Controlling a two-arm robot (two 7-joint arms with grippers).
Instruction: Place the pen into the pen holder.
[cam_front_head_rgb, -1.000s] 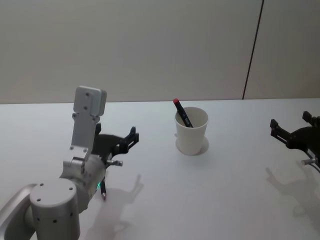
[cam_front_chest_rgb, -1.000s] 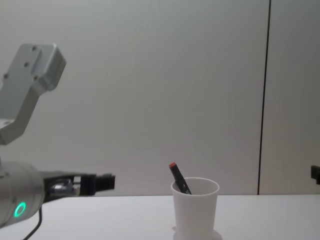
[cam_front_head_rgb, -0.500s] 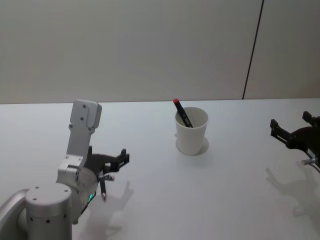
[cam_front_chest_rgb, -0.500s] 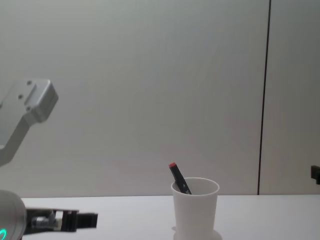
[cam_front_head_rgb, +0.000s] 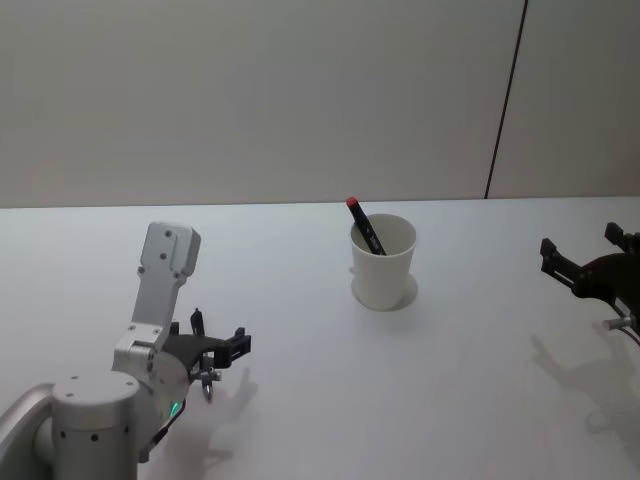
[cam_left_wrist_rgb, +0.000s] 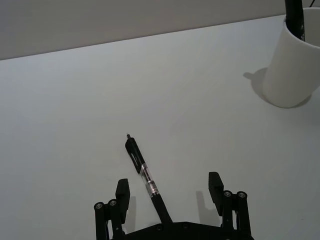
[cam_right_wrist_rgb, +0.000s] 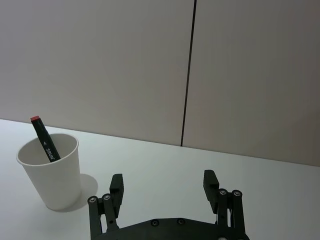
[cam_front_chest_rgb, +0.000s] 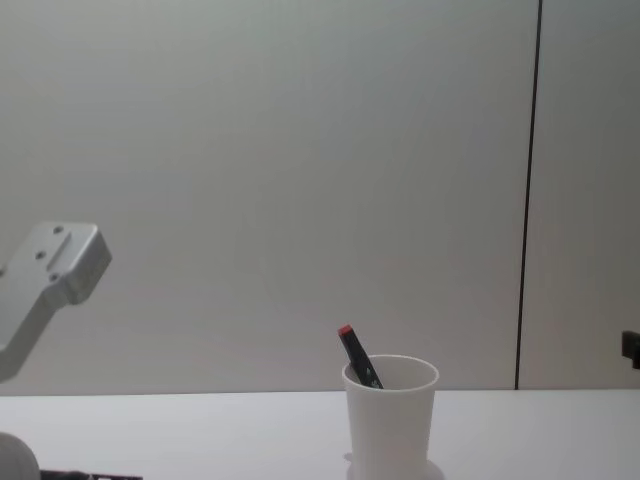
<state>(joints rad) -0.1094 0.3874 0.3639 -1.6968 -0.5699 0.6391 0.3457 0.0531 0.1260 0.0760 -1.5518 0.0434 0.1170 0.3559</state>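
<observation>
The left wrist view shows a black pen (cam_left_wrist_rgb: 142, 171) with a clear middle lying flat on the white table (cam_left_wrist_rgb: 60, 100), between the wide-spread fingers of the left claw (cam_left_wrist_rgb: 169, 192) and touching neither. In the head view that claw covers most of it. The paper cup (cam_front_head_rgb: 383, 262) stands well apart from the pen and holds a red-capped marker (cam_front_head_rgb: 364, 226), whose white lettering is too small to read. The right claw (cam_right_wrist_rgb: 163, 182) hangs wide open at the table's right side.
</observation>
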